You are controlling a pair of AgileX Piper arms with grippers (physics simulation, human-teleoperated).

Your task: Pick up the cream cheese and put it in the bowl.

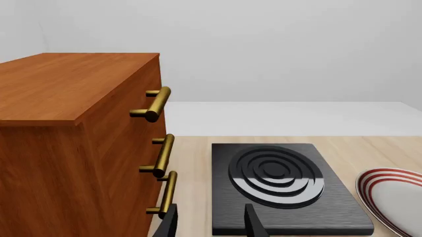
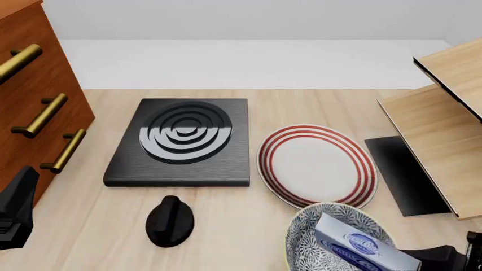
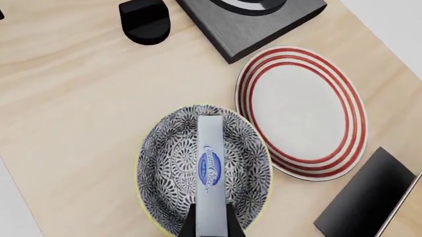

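One pale grey-white cream cheese box, flat, with a blue oval logo, sits tilted inside the single deep floral bowl, clamped at its end by the right gripper. One glossy red-ringed plate lies just beside the bowl. The left gripper hangs with fingers parted, holding nothing, near one wooden cabinet with three brass handles.

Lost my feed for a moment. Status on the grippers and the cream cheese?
Right gripper shut on cream cheese, box over the bowl. Left gripper open, holding nothing, near the stove. Nothing in the way.
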